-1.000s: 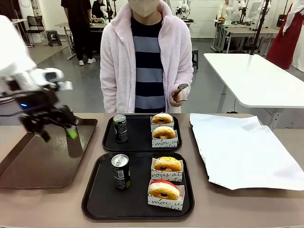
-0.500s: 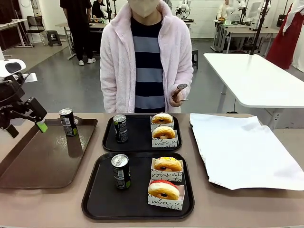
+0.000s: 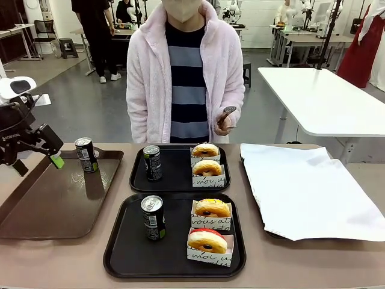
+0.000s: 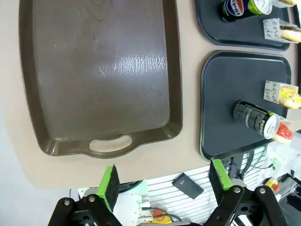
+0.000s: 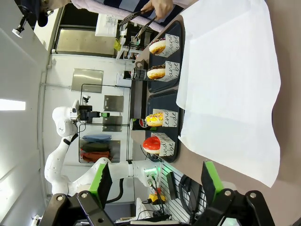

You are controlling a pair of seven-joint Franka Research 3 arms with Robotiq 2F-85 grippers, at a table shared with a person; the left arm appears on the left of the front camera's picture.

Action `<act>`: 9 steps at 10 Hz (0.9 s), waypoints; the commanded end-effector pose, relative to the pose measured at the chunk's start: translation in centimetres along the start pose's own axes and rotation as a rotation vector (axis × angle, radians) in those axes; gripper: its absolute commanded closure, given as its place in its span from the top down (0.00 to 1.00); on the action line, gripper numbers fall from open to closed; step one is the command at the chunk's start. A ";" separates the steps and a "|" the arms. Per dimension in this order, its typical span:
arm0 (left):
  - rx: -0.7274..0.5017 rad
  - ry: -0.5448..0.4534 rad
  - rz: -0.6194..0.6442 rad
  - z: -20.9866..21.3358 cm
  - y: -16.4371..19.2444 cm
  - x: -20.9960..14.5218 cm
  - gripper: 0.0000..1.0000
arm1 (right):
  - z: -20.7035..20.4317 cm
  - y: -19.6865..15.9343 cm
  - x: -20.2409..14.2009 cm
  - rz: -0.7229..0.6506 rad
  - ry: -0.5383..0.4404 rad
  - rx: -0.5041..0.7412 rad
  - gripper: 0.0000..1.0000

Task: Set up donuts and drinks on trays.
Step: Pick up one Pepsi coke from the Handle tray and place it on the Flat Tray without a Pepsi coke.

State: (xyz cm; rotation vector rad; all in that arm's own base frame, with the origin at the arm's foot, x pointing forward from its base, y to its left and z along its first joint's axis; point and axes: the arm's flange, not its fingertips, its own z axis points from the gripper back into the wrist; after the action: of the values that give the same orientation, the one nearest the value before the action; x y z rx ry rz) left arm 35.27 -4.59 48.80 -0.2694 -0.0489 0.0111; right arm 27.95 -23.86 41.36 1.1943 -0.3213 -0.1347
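1. Both black trays are sitting loaded at mid-table: the near tray is carrying one can, a yellow-iced donut and a red-iced donut in their paper boxes.
2. The far tray is matching it, with its own can and two boxed donuts lined up beside it.
3. One spare can is standing upright on the far corner of the brown tray, off to the left and well apart from the black trays.
4. By my read the set-up is looking complete, each tray showing one drink and two donuts; nothing is obviously waiting to be placed.
5. The left gripper is hanging above the brown tray's outer edge, jaws spread wide and carrying nothing.
6. The left wrist view is looking down at the bare brown tray, above the green pads in the picture.
7. The right gripper is gaping empty too, its camera looking across the white paper.
8. The person's hand is gripping tongs at the far side.
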 end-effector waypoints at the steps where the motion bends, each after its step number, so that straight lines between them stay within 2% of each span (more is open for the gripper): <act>1: -0.185 0.043 0.006 0.6 2.4 2.7 0.99 | 0.0 0.0 0.0 0.000 -0.004 0.014 1.00; 2: -0.359 0.045 -0.019 1.1 4.8 2.8 0.99 | 0.0 0.0 0.0 0.000 -0.004 0.014 1.00; 4: -0.646 0.120 -0.050 1.9 10.2 3.6 0.99 | 0.0 0.0 0.0 0.000 -0.004 0.014 1.00; 5: -0.772 0.123 -0.074 1.5 13.1 3.2 0.99 | 0.0 0.0 0.0 0.000 -0.004 0.014 1.00; 7: -0.961 0.186 -0.142 1.2 17.2 3.4 0.99 | 0.0 0.0 0.0 0.000 -0.004 0.014 1.00; 8: -1.049 0.148 -0.166 0.6 19.5 2.6 0.99 | 0.0 0.0 0.0 0.000 -0.004 0.014 1.00; 9: -1.036 0.126 -0.156 0.4 20.9 3.0 0.99 | 0.0 0.0 0.0 0.000 -0.004 0.014 1.00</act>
State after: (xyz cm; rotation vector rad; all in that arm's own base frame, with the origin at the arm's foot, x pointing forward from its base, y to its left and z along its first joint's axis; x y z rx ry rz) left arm 36.21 14.29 43.88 -1.2913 0.0629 -0.1945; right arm 27.93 -23.89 41.36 1.1943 -0.3219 -0.1356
